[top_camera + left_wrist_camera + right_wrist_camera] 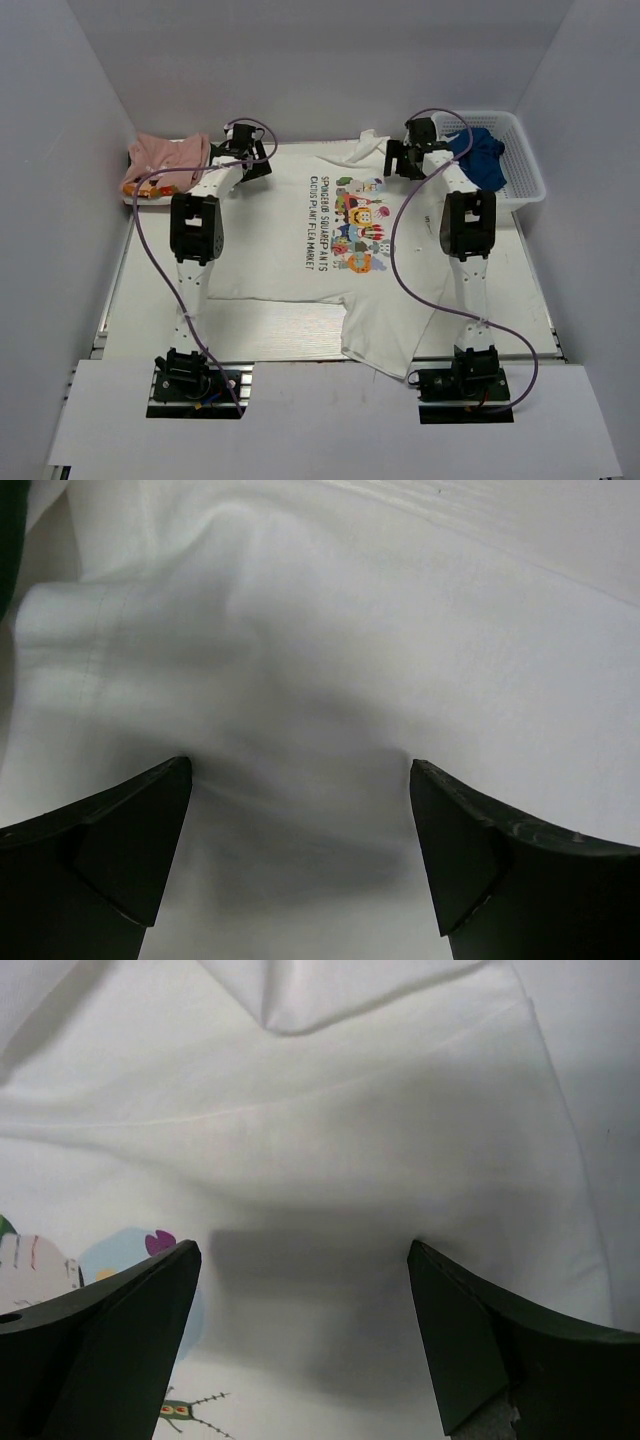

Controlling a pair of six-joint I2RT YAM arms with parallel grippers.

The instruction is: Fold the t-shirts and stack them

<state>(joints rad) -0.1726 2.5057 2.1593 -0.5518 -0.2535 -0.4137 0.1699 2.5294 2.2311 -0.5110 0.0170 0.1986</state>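
White-walled table (280, 338) has the big white tee (290, 240) spread flat, pink tee (165, 160) bunched far-left (kinda crumpled). Both the left gripper (300, 770) and right gripper (305, 1250) sit wide open at the white one's far edge.

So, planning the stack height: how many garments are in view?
3. A white printed tee spread out in the middle, a pink one bunched at the far left, a blue one in the white basket far right. More could hide beneath it.
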